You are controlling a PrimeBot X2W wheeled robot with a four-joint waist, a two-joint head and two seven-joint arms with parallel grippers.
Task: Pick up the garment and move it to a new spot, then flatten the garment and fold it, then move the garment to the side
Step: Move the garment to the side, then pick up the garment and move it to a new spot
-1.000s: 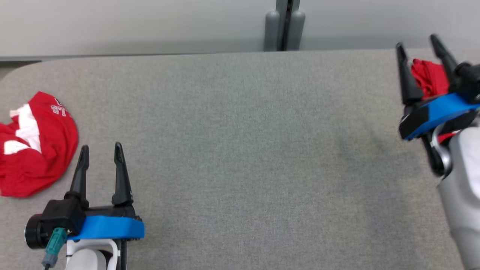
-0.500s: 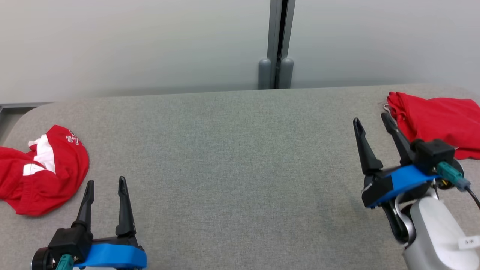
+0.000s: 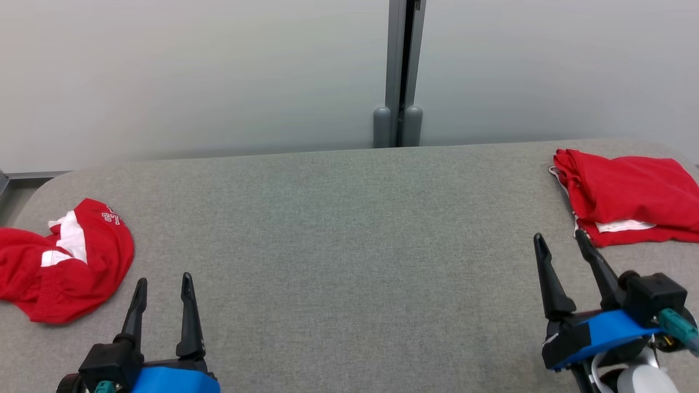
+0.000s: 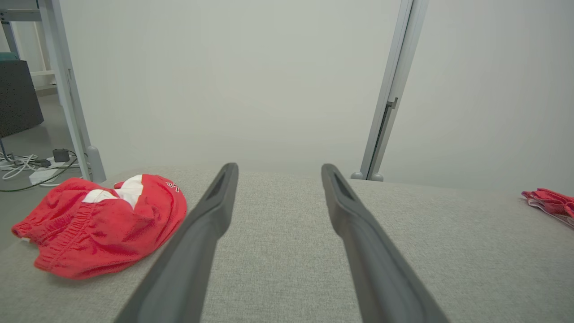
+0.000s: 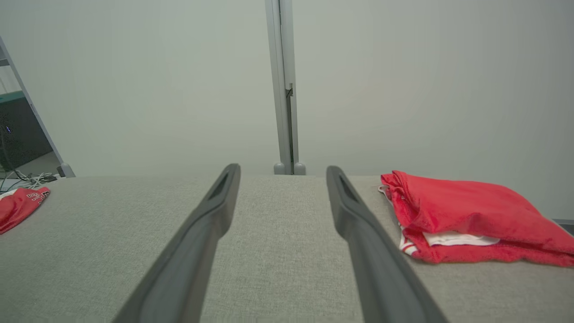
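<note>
A crumpled red garment (image 3: 65,267) with white panels lies at the left end of the grey padded table (image 3: 349,245); it also shows in the left wrist view (image 4: 107,224). A second red garment (image 3: 628,191), folded flat, rests at the far right end (image 5: 466,215). My left gripper (image 3: 164,281) stands open near the front edge, just right of the crumpled garment and clear of it. At the lower right my right gripper (image 3: 560,237) is open too, a short way in front of the folded garment. Nothing sits between either pair of fingers (image 4: 210,215) (image 5: 358,215).
A pale wall with a grey vertical post (image 3: 401,71) runs behind the table's far edge. Beyond the table's left end are a metal frame leg and cables on the floor (image 4: 27,166). The table's corners are rounded.
The head camera has tilted up, showing more wall. My right gripper has drawn back from over the folded garment toward the front edge. Both grippers have stayed open.
</note>
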